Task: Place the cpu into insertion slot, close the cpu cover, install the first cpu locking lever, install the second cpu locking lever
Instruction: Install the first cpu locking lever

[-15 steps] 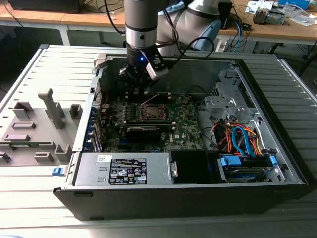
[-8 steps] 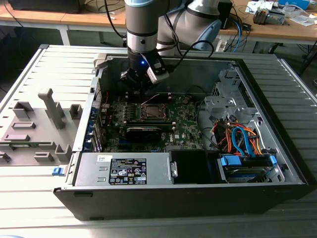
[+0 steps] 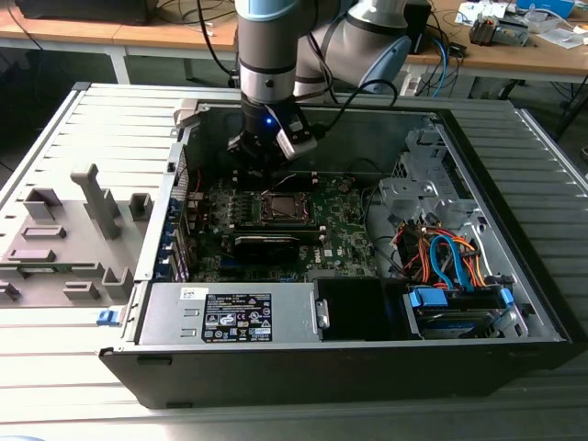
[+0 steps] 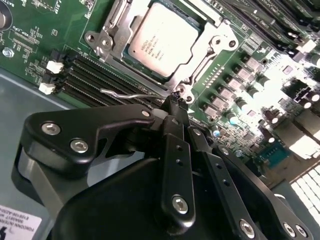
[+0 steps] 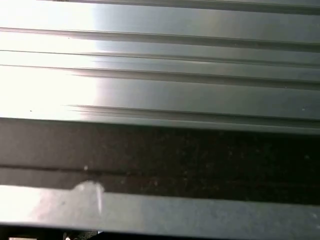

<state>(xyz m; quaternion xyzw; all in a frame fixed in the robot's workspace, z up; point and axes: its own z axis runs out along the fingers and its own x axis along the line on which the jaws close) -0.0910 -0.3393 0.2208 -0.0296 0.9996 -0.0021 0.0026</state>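
In the exterior view, an open computer case [image 3: 441, 358] lies on the grey surface [image 3: 55, 367]. Inside it sit a green board [image 3: 344, 234], a grey power box [image 3: 230, 317] and a bunch of wires [image 3: 450, 257]. The claw [image 3: 262, 158] hangs over the board, just behind the slot [image 3: 278, 208].

In the second wrist view, the cpu [image 4: 165, 39] lies in the slot [image 4: 112, 20] with the cover [image 4: 216, 35] shut around it. The claw [image 4: 176, 100] is clenched, its tip by the cover's corner, close to a thin wire lever [image 4: 127, 93].
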